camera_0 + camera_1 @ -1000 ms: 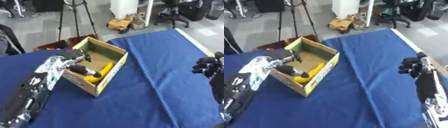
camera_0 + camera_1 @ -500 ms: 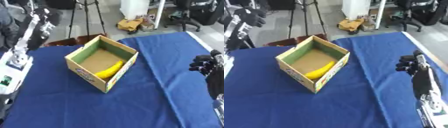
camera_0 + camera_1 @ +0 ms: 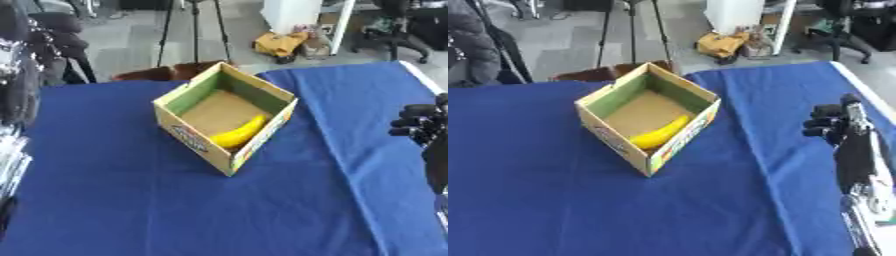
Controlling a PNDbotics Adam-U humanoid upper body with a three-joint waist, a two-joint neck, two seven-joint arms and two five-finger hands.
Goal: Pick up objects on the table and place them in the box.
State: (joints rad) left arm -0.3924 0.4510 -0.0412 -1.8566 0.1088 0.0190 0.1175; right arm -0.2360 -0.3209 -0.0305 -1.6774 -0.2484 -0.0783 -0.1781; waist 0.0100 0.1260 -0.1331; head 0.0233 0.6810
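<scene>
A cardboard box (image 3: pixel 194 136) with a green inner wall stands open, turned cornerwise, in the middle of the blue-covered table (image 3: pixel 131 200). A yellow banana (image 3: pixel 239 133) lies inside it against the near right wall. My left arm (image 3: pixel 16 90) is a blurred silver and black shape at the left edge, raised well clear of the box. My left hand (image 3: pixel 54 37) is only a dark blur near the top left corner. My right hand (image 3: pixel 830 125) hovers at the table's right side with fingers curled, holding nothing.
The table's right edge (image 3: pixel 418 80) runs close to my right hand. Behind the table stand a tripod (image 3: pixel 194 30) and a brown object (image 3: pixel 166 73). A yellow bag (image 3: pixel 278 43) and an office chair (image 3: pixel 394 30) are on the floor beyond.
My left hand has come out of the box and risen up and to the left, leaving the banana inside. The camera has also shifted. My right hand has barely moved.
</scene>
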